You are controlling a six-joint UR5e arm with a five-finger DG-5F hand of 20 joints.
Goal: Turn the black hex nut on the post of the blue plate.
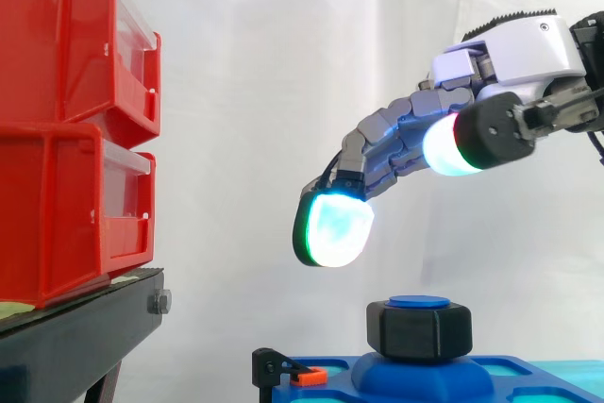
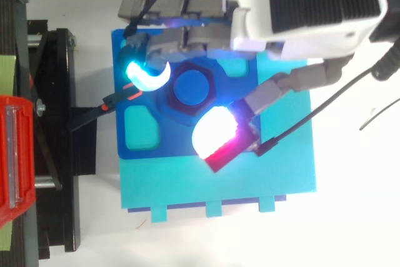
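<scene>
Close side, overhead; shared blue plate [image 2: 175,141]

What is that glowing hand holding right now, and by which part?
Nothing. The hand hangs open above the black hex nut, with clear space between them; the nut sits untouched on the post of the blue plate.

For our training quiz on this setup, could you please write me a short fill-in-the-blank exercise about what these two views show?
1. The nut on the blue post is ___ in colour.
2. In the side view the hand hangs ___ the nut without touching it.
3. The red bins stacked on the black stand number ___.
Missing words: black; above; two.
</scene>
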